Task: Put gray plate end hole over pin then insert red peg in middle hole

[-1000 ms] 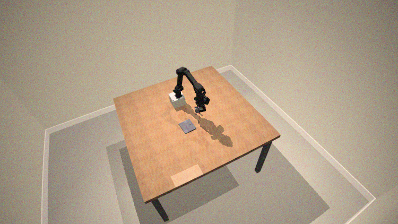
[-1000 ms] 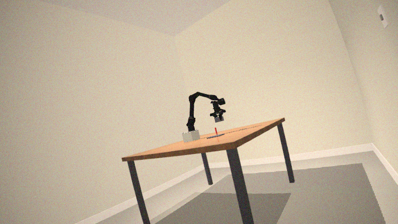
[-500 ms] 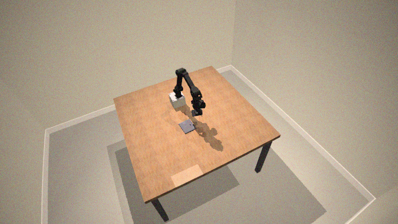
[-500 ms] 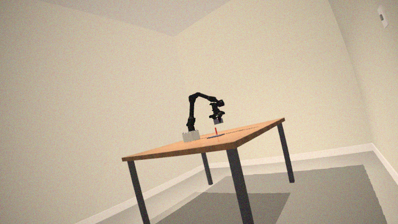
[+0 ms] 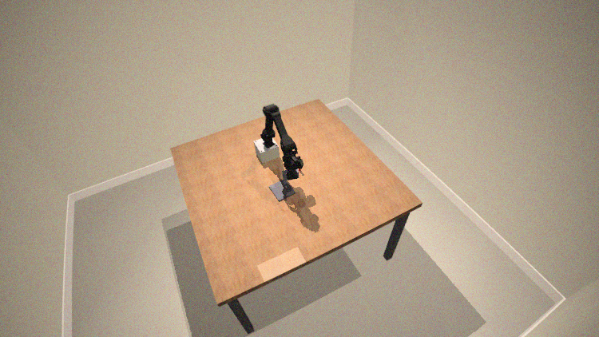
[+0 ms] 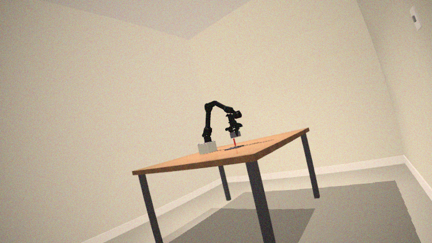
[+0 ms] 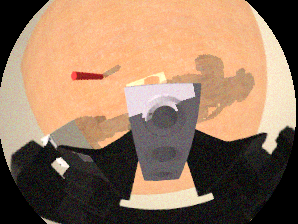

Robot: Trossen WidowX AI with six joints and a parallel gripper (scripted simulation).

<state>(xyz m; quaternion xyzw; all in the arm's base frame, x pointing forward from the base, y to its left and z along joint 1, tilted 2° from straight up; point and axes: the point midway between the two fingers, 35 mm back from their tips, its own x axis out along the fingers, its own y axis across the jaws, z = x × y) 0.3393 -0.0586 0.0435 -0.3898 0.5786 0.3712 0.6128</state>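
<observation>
My gripper (image 5: 291, 175) (image 6: 235, 133) (image 7: 159, 126) is shut on the gray plate (image 5: 284, 175) (image 6: 235, 135) (image 7: 145, 137) and holds it in the air, above table height. The plate's holes face the wrist camera, the largest at its far end. The gray square base (image 5: 276, 191) (image 6: 230, 148) lies flat on the table, partly in the arm's shadow; it cannot be made out in the wrist view. Its pin cannot be made out. The red peg (image 5: 300, 171) (image 6: 234, 142) (image 7: 89, 76) stands upright, left of the plate in the wrist view.
The arm's white mounting block (image 5: 267, 155) (image 6: 207, 147) stands behind the base on the wooden table (image 5: 234, 217) (image 6: 187, 164). A pale bright patch (image 5: 281, 263) shows near the table's front edge. The arm's shadow falls across the table beside the base.
</observation>
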